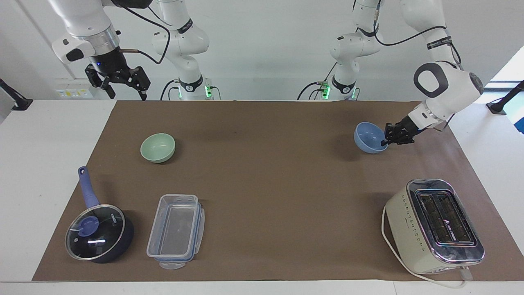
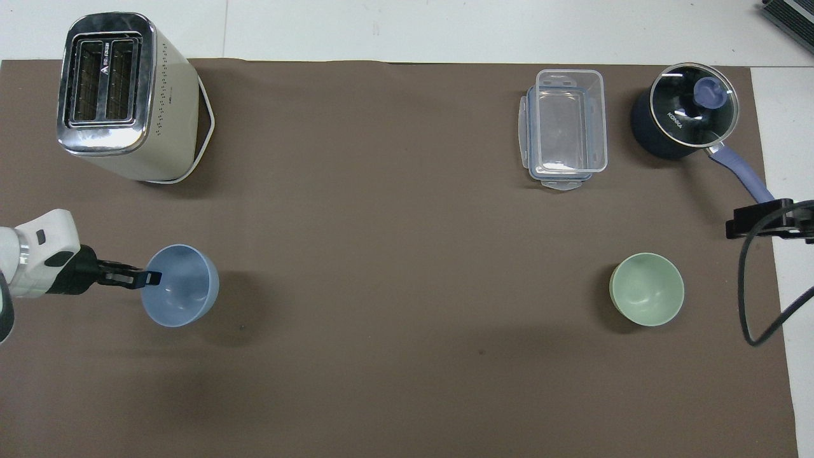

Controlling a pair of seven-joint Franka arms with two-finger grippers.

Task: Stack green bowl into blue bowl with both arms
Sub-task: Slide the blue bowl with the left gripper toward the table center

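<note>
The light blue bowl [image 1: 369, 137] [image 2: 182, 285] hangs a little above the brown mat near the left arm's end, its shadow beside it. My left gripper [image 1: 385, 141] [image 2: 151, 277] is shut on the bowl's rim, pinching the wall. Toward the right arm's end, the pale green bowl [image 1: 157, 147] [image 2: 647, 289] sits upright on the mat, untouched. High above the table's edge at the robots' side, my right gripper [image 1: 123, 84] hangs open and holds nothing; the overhead view shows only its black tips and cable.
A cream toaster [image 1: 434, 225] [image 2: 124, 95] stands farther from the robots than the blue bowl. A clear plastic container [image 1: 176, 230] [image 2: 565, 127] and a dark blue lidded saucepan [image 1: 98, 231] [image 2: 683, 117] stand farther out than the green bowl. The brown mat [image 1: 270, 180] covers the table.
</note>
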